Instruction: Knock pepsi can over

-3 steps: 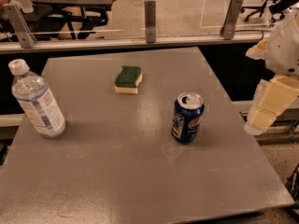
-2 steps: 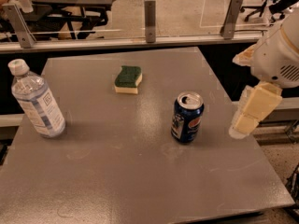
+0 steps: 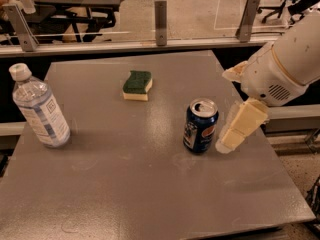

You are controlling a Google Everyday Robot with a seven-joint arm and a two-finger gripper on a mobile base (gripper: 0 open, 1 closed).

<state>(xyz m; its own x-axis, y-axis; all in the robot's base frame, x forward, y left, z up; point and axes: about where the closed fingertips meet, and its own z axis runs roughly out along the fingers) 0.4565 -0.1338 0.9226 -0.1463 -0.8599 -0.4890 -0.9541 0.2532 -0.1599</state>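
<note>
The pepsi can (image 3: 200,126) stands upright on the grey table (image 3: 125,194), right of centre; it is dark blue with a silver top and a round red-white-blue logo. My gripper (image 3: 239,128) comes in from the right on a white arm, its cream-coloured fingers pointing down and to the left. Its tip is just to the right of the can's lower half, very close to it or touching; I cannot tell which.
A clear plastic water bottle (image 3: 39,108) with a white cap stands near the table's left edge. A green and yellow sponge (image 3: 137,85) lies at the back middle. A glass barrier with metal posts (image 3: 160,16) runs behind the table.
My gripper has moved left and down, from off the table's right edge to right beside the can. The can, bottle and sponge have not moved.
</note>
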